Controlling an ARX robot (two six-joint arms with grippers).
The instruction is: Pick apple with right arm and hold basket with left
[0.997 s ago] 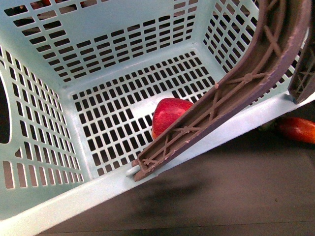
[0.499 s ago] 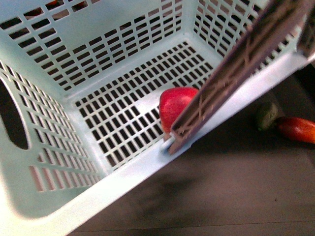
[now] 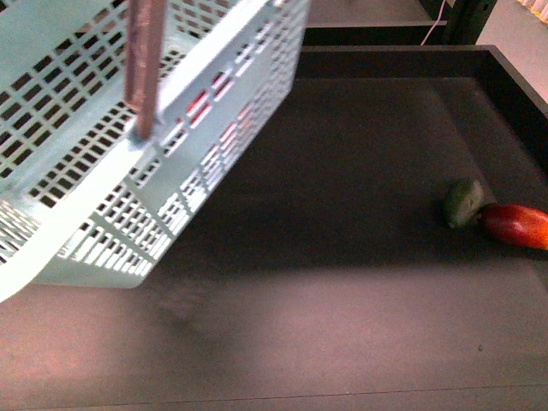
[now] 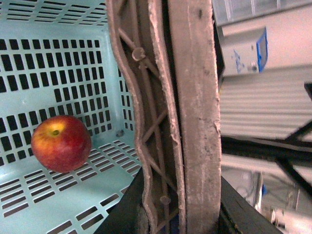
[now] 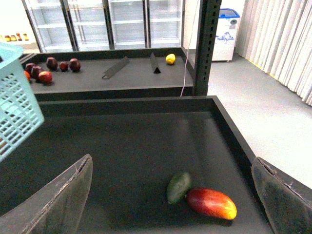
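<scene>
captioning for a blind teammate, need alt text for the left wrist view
A round glossy red apple with a yellowish stem patch sits on the slotted floor of a light teal plastic basket. The basket's brown ribbed swing handle fills the foreground, the left gripper's dark jaws clamping either side.

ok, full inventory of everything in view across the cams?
basket: 1, light teal, tilted, left of front view
basket handle: 1, brown, upright above basket rim
apple: 1, red with yellow patch, on basket floor
green fruit: 1, dark green, on table, right side, touching elongated fruit
elongated fruit: 1, red-orange, on table, far right
table: 1, black
dark red fruit: several, far shelf
yellow fruit: 1, far shelf
left gripper: 1, dark, shut on basket handle
right gripper: 1, grey, open, above table
</scene>
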